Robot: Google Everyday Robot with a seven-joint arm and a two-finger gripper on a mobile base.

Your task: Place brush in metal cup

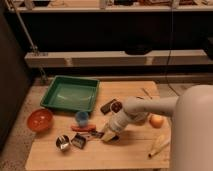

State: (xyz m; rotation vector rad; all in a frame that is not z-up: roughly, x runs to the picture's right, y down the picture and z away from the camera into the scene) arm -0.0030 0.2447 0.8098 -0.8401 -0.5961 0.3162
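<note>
- The claw (103,135) sits low on the worktop (131,156), to the right of the metal cup (62,143). It is clenched, and its tips seem to pinch the slim black handle of the brush (80,140), though the contact itself is hard to make out.
- The brush lies flat just to the right of the metal cup. Its head end is nearest the cup, and its handle runs away from the cup toward the claw.
- The step in hand, as I judge it, is securing the grasp and lifting. The hold needs to be firm before the rise, because a thin handle gripped near its end can pivot or slip.
- Lift straight up first, high enough for the hanging head to pass above the cup's rim. Dragging sideways risks knocking the light cup over or shoving it away.
- An orange stick-shaped item (83,128) and a blue cup (81,117) lie up and to the right of the metal cup, beyond the brush. Keep the lift clear of both.
- The travel is short: carry the brush toward the metal cup until it hangs over the dark opening, then tip it so one end points down.
- The metal cup looks shorter than the brush, so lower that end well inside. Release only once it rests against the wall, since a high drop may topple the cup.
</note>
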